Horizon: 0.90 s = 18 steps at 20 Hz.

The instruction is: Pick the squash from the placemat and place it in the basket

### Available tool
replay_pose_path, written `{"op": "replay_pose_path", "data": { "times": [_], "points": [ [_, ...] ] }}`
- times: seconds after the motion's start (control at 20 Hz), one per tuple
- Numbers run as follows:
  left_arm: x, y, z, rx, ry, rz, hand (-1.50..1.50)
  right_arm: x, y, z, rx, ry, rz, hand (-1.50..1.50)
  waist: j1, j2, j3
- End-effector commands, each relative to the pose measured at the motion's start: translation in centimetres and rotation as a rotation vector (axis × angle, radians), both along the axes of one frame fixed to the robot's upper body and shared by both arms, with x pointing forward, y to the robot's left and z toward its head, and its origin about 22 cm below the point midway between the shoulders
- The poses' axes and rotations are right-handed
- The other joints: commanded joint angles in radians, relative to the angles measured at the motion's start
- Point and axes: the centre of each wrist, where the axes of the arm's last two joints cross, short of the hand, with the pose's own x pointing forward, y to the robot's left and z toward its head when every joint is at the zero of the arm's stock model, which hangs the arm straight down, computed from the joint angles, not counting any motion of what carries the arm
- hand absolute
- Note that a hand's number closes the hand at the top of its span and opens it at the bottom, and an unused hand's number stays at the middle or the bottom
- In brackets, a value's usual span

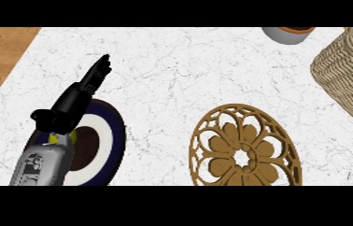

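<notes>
A single head view looks steeply down on the white marble desk from close above its near edge. The left forearm enters from the lower left. The desk's left edge shows at the upper left; the basket is cut off at the right.

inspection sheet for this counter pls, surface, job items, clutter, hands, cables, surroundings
surface: white marbled counter top, brown wood strip beyond its left edge
job's things: round placemat with dark blue rim, white ring and brown centre, partly under the left forearm; woven wicker basket at the right edge, inside hidden; yellow squash on the placemat, partly seen under the left wrist
clutter: round brown openwork mat with nothing on it; grey bowl with orange inside at the top edge
hands: black left hand open, fingers straight, holding nothing; right hand not in view
cables: nothing seen
surroundings: nothing seen
</notes>
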Motion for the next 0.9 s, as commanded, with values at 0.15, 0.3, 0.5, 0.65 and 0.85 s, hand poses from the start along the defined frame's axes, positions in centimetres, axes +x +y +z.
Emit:
{"op": "replay_pose_path", "data": {
  "times": [0.15, 0.3, 0.5, 0.65, 0.85],
  "points": [
    [-0.1, 1.3, -0.2, 0.005, -0.016, 0.024, 0.00, 1.4, -0.5, -0.1, 0.018, -0.064, 0.169, -1.50, -0.029, -0.003, -0.001],
    [-0.3, 0.1, -0.6, -0.008, 0.013, 0.027, 0.00, 3.0, 0.7, 0.0, 0.059, -0.069, 0.224, -1.50, -0.031, -0.005, -0.001],
    [-0.2, 0.6, 0.3, -0.007, -0.003, 0.040, 0.00, 2.8, 0.0, 2.4, 0.159, -0.038, 0.280, -1.50, -0.034, -0.006, 0.000],
    [-0.4, 0.3, -0.3, -0.013, 0.006, 0.039, 0.00, 2.4, -1.1, 4.0, 0.237, 0.031, 0.243, -1.50, -0.033, -0.005, -0.001],
    [-0.5, -0.2, 0.6, -0.002, -0.014, 0.019, 0.00, 2.0, -1.8, 4.2, 0.305, 0.128, 0.230, -1.50, -0.015, -0.002, 0.002]
  ]
}}
